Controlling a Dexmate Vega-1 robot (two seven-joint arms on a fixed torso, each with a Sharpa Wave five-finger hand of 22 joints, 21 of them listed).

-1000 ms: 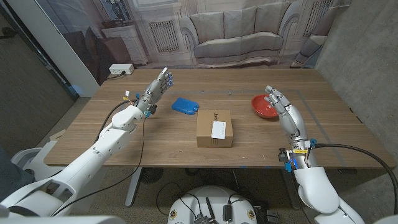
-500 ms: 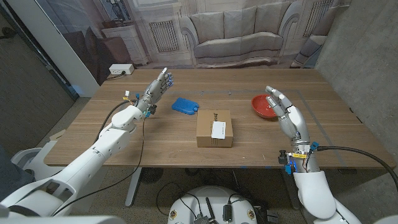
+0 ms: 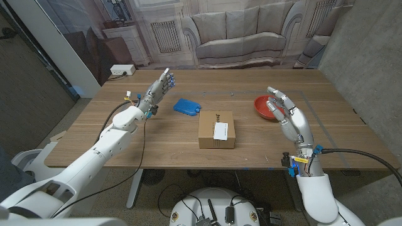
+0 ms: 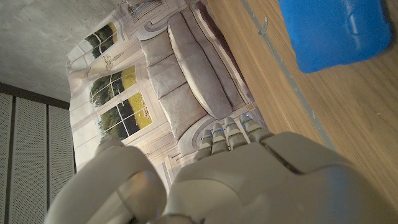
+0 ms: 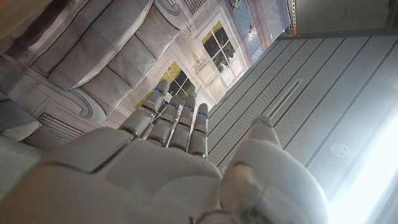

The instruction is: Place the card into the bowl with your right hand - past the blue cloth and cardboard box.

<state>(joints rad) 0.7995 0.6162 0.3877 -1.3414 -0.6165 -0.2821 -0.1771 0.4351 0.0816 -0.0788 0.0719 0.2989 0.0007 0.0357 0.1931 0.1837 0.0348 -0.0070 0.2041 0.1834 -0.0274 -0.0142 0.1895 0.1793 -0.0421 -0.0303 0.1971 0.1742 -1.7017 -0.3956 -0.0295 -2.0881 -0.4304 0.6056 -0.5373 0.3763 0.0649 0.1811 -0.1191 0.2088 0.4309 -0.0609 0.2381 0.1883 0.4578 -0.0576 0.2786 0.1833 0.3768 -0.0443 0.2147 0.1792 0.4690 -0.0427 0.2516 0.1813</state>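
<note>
Spanning most of the head view, the wooden table [image 3: 157, 141] carries every item, with a printed backdrop [image 3: 239, 31] of a sofa and panelled walls hung behind its far edge. The left arm [image 3: 107, 141] reaches in from the near left corner, a black cable running along it; the right arm [image 3: 311, 182] rises from the near right corner.

The box [image 3: 217, 129], brown cardboard, sits near the table's middle. On its top lies the card [image 3: 220, 130], a white rectangle toward the box's right half, touched by neither hand.

The left hand [image 3: 158, 88] is raised above the table's left part, fingers apart and extended toward the backdrop, holding nothing; in the left wrist view its back [image 4: 249, 180] fills the foreground with fingertips [image 4: 227, 134] pointing at the printed sofa.

The right hand [image 3: 287, 113] stands upright at the table's right, part open, empty. It is just near of the bowl and overlaps the bowl's near rim in the head view; whether they touch cannot be told. In the right wrist view its fingers [image 5: 177, 118] point up at the backdrop and a grey panelled wall.

The bowl [image 3: 265, 107], red, sits at the right, beyond and to the right of the box.

The cloth [image 3: 186, 107], blue, lies between the left hand and the box, apart from both; it shows again in the left wrist view [image 4: 339, 31].
</note>
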